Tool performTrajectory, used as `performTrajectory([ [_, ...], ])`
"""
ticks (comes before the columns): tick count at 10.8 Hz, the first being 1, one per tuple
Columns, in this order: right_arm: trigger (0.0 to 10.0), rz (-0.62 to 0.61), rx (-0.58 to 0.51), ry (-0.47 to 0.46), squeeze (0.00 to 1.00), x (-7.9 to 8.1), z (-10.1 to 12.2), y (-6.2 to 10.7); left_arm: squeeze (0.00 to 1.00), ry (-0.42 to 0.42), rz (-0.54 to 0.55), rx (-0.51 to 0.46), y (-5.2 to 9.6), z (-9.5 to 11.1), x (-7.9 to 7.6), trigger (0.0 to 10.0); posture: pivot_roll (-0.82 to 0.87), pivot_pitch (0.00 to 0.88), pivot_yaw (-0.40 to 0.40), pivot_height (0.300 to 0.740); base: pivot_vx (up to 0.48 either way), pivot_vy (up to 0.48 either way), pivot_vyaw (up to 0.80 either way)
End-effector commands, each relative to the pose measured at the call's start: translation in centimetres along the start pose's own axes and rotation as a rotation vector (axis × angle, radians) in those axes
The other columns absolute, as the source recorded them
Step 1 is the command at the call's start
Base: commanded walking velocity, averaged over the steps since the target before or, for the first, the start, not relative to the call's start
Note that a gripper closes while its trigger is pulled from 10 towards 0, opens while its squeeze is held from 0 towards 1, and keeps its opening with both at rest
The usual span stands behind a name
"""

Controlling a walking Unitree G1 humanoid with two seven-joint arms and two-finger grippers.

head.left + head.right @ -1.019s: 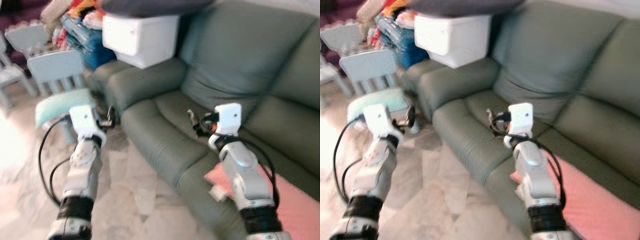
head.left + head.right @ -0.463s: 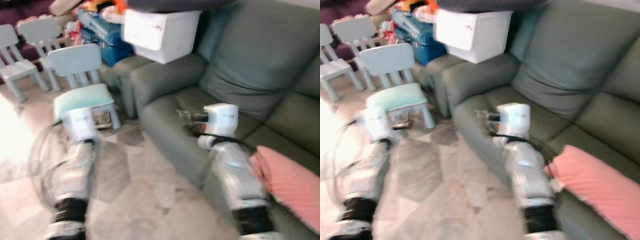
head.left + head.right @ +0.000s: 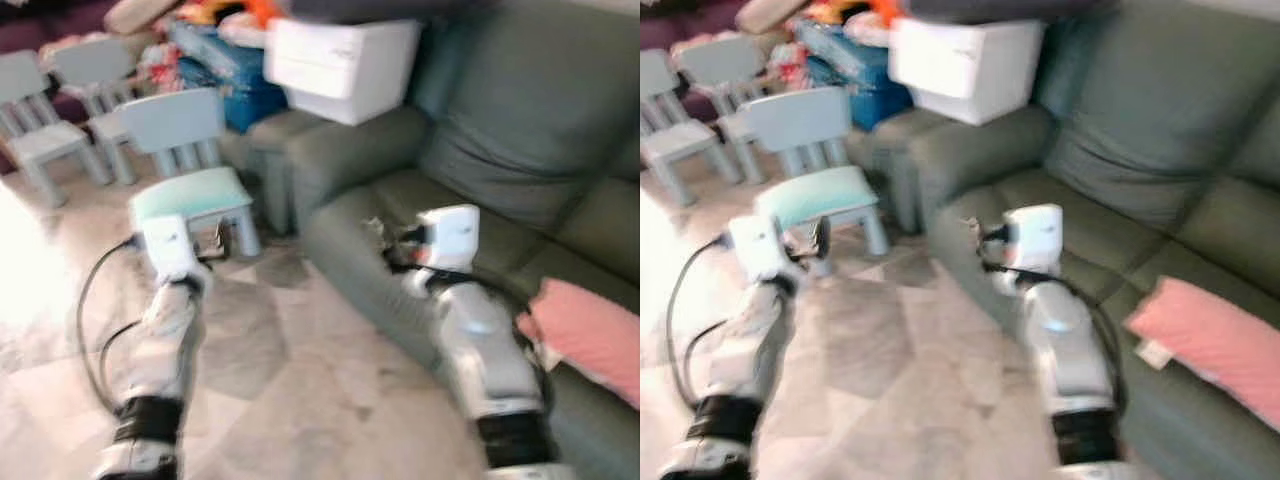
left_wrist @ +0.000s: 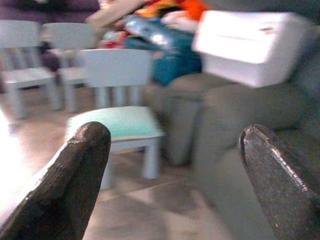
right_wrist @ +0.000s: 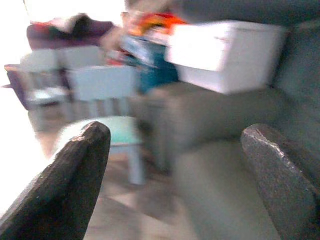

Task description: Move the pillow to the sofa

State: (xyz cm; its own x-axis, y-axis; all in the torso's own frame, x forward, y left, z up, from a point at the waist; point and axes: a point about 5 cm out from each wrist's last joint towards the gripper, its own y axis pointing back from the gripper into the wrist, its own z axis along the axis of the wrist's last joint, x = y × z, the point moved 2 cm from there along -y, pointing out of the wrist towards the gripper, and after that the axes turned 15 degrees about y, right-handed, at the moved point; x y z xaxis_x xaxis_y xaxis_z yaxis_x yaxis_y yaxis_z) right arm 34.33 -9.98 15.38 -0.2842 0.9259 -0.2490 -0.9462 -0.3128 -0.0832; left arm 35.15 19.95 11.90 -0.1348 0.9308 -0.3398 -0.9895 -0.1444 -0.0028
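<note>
On the green sofa [image 3: 1160,190], toward its near right end, the pink pillow [image 3: 1210,345] is seen lying flat on the seat cushion, with a small white tag at its near left corner. It is touched by neither gripper. The right gripper [image 3: 385,242] is held out over the front edge of the sofa seat, to the left of the pillow and a little farther away, with the silver right arm between the two; its black fingers [image 5: 65,180] are spread wide apart in the right wrist view, and nothing is held between them. The left gripper [image 3: 820,238] is held out over the pale marble floor [image 3: 920,370], well apart from the pillow and far to its left, just in front of a small mint-seated chair [image 3: 820,195]; its fingers [image 4: 75,180] are likewise parted and empty. A white storage box [image 3: 340,55] is seen resting on the sofa's far left armrest, with a heap of coloured toys [image 3: 215,50] behind it. Light blue children's chairs [image 3: 95,110] are ranged at the far left. All views are somewhat blurred.
</note>
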Motion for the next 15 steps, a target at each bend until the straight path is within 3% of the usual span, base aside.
performTrajectory([
  [1, 10.0, -0.008, -0.004, 0.023, 0.0, -0.7, 0.2, 0.0, 0.0, -0.002, -0.022, -0.031, -0.1, 0.5, -0.8, 10.0, -0.2, 0.047, 0.025, 0.74, 0.0, 0.0, 0.0],
  [3, 10.0, -0.002, -0.004, 0.026, 0.0, -0.6, 0.2, 0.0, 0.0, 0.013, -0.011, -0.08, -0.1, 0.9, -0.9, 10.0, -0.2, 0.047, 0.025, 0.74, 0.0, 0.0, 0.0],
  [7, 10.0, 0.019, -0.02, 0.041, 0.0, -0.1, 0.4, 0.0, 0.0, 0.082, -0.02, -0.07, -0.1, 0.9, -0.6, 10.0, -0.2, 0.05, 0.024, 0.74, 0.0, 0.0, 0.0],
  [15, 10.0, 0.051, -0.036, 0.054, 0.0, 0.4, 0.6, 0.0, 0.0, 0.087, -0.028, -0.067, -0.1, 0.9, -0.4, 10.0, -0.2, 0.04, 0.025, 0.74, 0.401, 0.06, 0.0],
])
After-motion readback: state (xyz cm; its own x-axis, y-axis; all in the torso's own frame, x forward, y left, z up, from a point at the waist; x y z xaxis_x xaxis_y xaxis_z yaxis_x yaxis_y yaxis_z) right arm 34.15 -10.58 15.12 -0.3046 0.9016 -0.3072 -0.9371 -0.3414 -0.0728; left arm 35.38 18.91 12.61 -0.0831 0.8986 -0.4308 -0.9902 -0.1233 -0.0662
